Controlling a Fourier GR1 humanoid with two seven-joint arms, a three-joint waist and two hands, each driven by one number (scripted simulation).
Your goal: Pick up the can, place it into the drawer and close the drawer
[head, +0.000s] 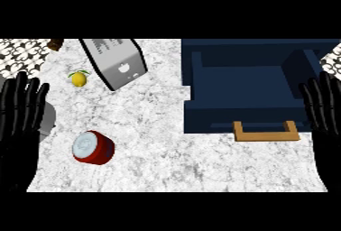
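Marbled counter (173, 158); wooden drawer handle (265, 133)

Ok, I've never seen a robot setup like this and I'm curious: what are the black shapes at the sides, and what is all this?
This is a single picture taken from the robot's head, looking steeply down at a marble counter. The black shapes are its own hands: the left hand at the left edge and the right hand at the right, both open, fingers up, holding nothing. On the counter are a red can with a silvery top, a lemon and a silver appliance. At the right is an open dark blue drawer with a wooden handle.
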